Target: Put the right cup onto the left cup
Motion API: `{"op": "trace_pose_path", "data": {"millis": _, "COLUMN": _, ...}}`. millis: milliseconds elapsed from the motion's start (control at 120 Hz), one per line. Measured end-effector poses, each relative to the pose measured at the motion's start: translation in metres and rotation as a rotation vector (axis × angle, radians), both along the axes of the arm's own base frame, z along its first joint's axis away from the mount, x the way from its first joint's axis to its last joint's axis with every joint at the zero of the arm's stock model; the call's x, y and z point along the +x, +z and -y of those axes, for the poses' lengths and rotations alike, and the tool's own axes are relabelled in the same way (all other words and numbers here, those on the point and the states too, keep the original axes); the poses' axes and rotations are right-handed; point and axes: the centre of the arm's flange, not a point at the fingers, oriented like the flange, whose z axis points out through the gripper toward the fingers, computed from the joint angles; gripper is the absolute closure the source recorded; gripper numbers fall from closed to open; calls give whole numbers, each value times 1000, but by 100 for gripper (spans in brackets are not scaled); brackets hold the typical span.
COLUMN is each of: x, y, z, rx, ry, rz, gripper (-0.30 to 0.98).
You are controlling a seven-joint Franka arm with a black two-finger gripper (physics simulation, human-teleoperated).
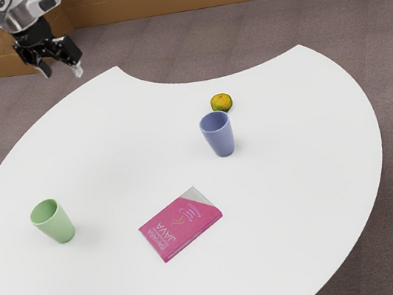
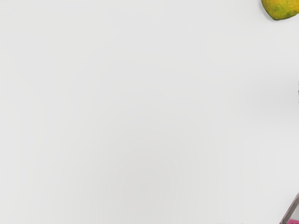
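My gripper point(image 1: 62, 70) hangs at the exterior view's upper left, above and apart from both cups, its two fingers spread with nothing between them. A blue cup point(image 1: 219, 136) stands upright on the white table point(image 1: 294, 199), right of the middle of the exterior view. The green cup point(image 1: 55, 223), also upright, stands at the exterior view's left. The cups are well apart, and the mouth of each faces up.
A pink book point(image 1: 180, 223) lies between the cups, closer to the exterior view's lower edge; its corner point(image 2: 293, 221) appears in the wrist view. A yellow-green fruit point(image 1: 221, 102) rests just behind the blue cup; the wrist view has the fruit point(image 2: 280, 7) too.
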Motion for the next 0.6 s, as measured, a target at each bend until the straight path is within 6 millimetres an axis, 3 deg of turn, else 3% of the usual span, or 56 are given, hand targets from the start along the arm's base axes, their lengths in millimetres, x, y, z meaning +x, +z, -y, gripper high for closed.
{"op": "trace_pose_path", "data": {"millis": 133, "x": 5, "y": -7, "z": 2, "rx": 21, "ry": -31, "rz": 15, "gripper": 1}}
{"op": "trace_pose_path", "data": {"millis": 242, "x": 38, "y": -46, "z": 21, "rx": 46, "ry": -45, "rz": 10, "gripper": 1}}
{"op": "trace_pose_path", "data": {"millis": 358, "x": 70, "y": -80, "z": 57, "rx": 58, "ry": -43, "rz": 7, "gripper": 2}}
{"op": "trace_pose_path", "data": {"millis": 533, "x": 104, "y": -157, "z": 97, "rx": 58, "ry": 50, "rz": -57, "gripper": 2}}
{"op": "trace_pose_path", "data": {"millis": 600, "x": 110, "y": -165, "z": 108, "rx": 37, "ry": 92, "rz": -54, "gripper": 2}}
